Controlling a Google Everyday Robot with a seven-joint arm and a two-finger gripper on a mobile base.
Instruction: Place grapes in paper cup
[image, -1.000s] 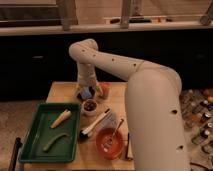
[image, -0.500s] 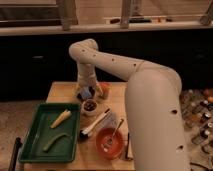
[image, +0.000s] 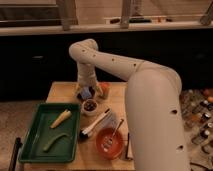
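Note:
The grapes (image: 90, 105), a dark purple-brown bunch, sit in the mouth of the small white paper cup (image: 90, 110) on the wooden table, just right of the green tray. My gripper (image: 87, 93) hangs from the white arm directly behind and slightly above the cup, at the far side of the table.
A green tray (image: 30, 145) at the left holds a pale vegetable (image: 60, 119) and a green one (image: 54, 141). A red bowl (image: 109, 142) with utensils sits at the front. A black-tipped white tool (image: 95, 124) lies between. A small orange container (image: 104, 89) stands beside the gripper.

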